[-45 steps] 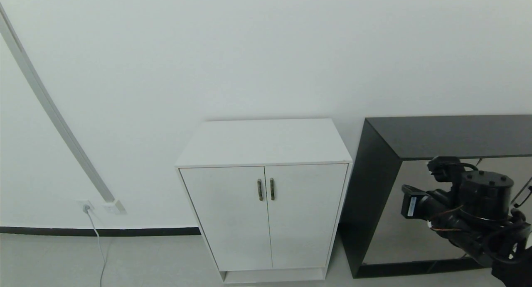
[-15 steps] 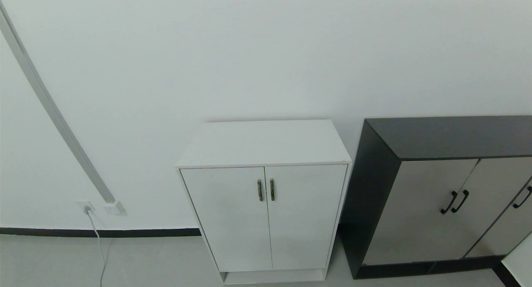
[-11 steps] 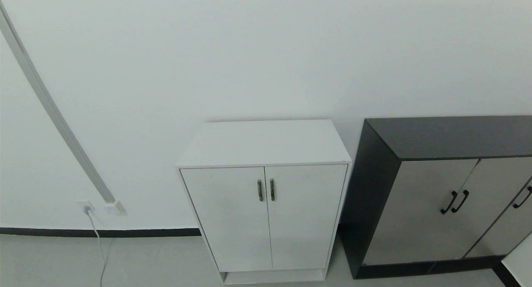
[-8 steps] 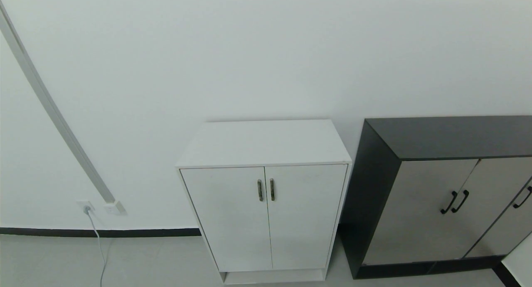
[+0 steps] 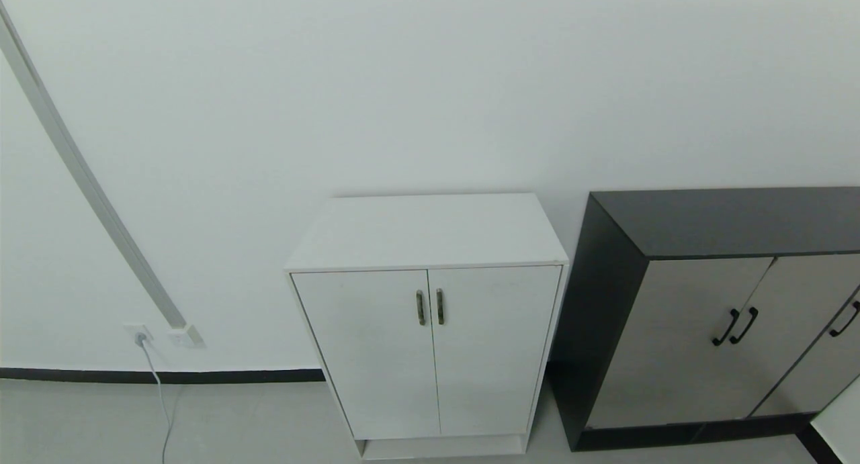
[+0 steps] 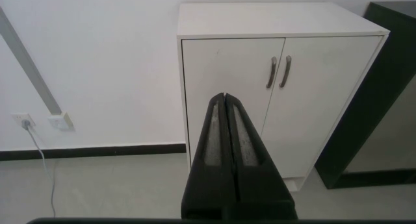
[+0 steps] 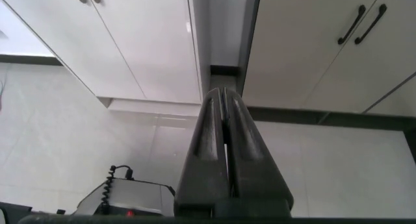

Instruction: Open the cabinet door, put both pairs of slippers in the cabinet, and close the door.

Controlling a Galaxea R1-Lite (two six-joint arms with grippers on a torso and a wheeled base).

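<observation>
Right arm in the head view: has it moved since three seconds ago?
Yes. It then covered the doors of the dark cabinet; it has withdrawn downward, toward the robot, baring the black handles. The right gripper is shut.

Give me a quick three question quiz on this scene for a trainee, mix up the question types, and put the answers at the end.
1. True or false: both doors of the white cabinet are shut.
2. Multiple choice: seen from the robot, the black cabinet stands A) to the left of the white cabinet, B) to the right of it, C) on top of it.
3. Fill in the blank: the left gripper and the right gripper each have their fingers ____, with nothing between them.
Key: 1 true; 2 B; 3 shut.
</observation>
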